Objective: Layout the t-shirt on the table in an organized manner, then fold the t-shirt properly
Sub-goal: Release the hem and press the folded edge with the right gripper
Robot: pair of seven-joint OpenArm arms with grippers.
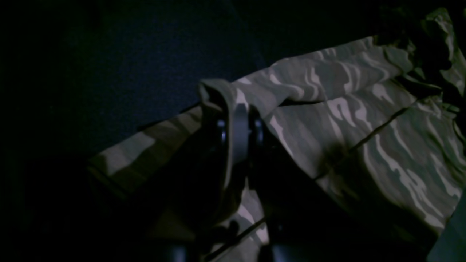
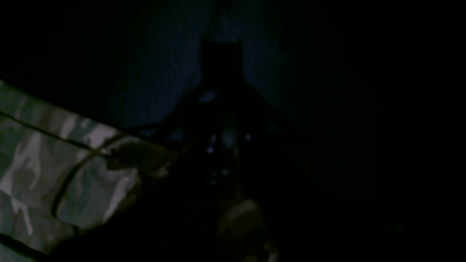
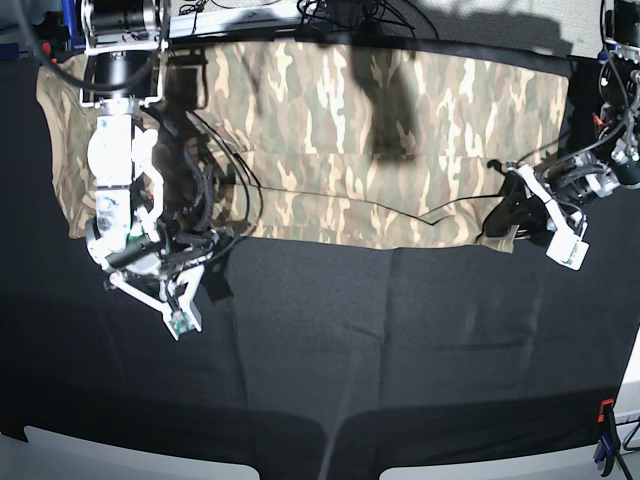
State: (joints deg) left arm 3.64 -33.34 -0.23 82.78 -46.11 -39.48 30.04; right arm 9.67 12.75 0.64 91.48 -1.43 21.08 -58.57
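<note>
T-shirt (image 3: pixel 330 130) lies spread across the far half of the table (image 3: pixel 400 350), folded lengthwise. Left gripper (image 1: pixel 238 133) is clamped on a fold of its hem at the near corner. Right gripper (image 3: pixel 195 275) sits by the opposite corner; its jaws are nearly shut.

Left gripper (image 1: pixel 238 134) clamped tight, arm raised; right gripper (image 3: pixel 205 262) raised too, its jaws nearly shut.
</note>
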